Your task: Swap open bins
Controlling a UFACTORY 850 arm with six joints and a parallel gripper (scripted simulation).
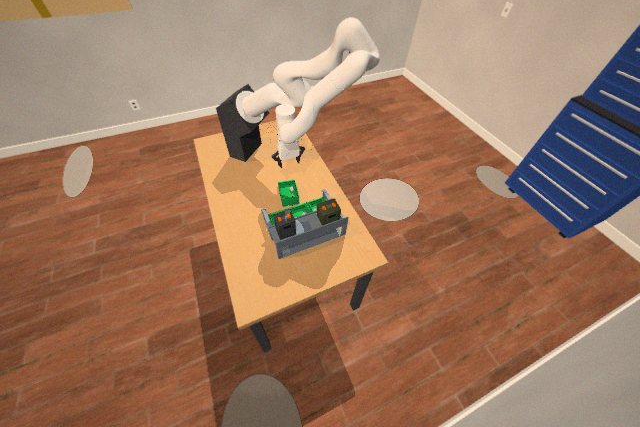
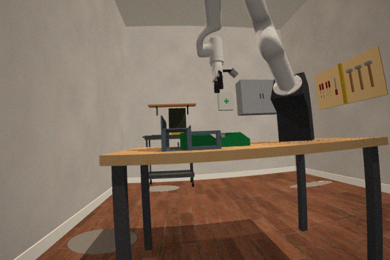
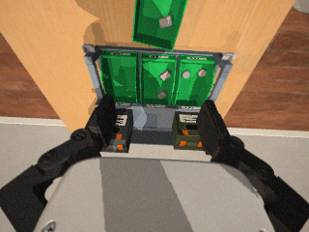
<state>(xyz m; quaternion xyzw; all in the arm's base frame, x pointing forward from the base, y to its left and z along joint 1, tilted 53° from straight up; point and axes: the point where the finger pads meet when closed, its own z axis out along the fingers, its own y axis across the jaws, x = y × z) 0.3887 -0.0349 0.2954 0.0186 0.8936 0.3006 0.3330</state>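
My gripper (image 1: 290, 163) (image 2: 217, 91) (image 3: 157, 107) is open and empty, pointing down high above the table. The green open bin on the table (image 1: 287, 193) (image 2: 234, 139) (image 3: 152, 34) stands on the robot's side of the grey shelf (image 1: 309, 242) (image 2: 188, 139) (image 3: 159, 122), close to its front; a grey part (image 3: 165, 21) shows in it. Three green bins sit side by side in the shelf. The left bin (image 3: 120, 79) looks empty. The middle bin (image 3: 154, 86) and the right bin (image 3: 195, 87) each hold two small parts. The wrist view cuts off the table bin's far end.
On the shelf's upper board, over the rear, stand a black box (image 1: 284, 227) (image 3: 124, 132) at the left and an olive box (image 1: 328, 212) (image 2: 177, 117) (image 3: 185, 140) at the right, with a gap between them. The shelf's side posts rise at both ends.
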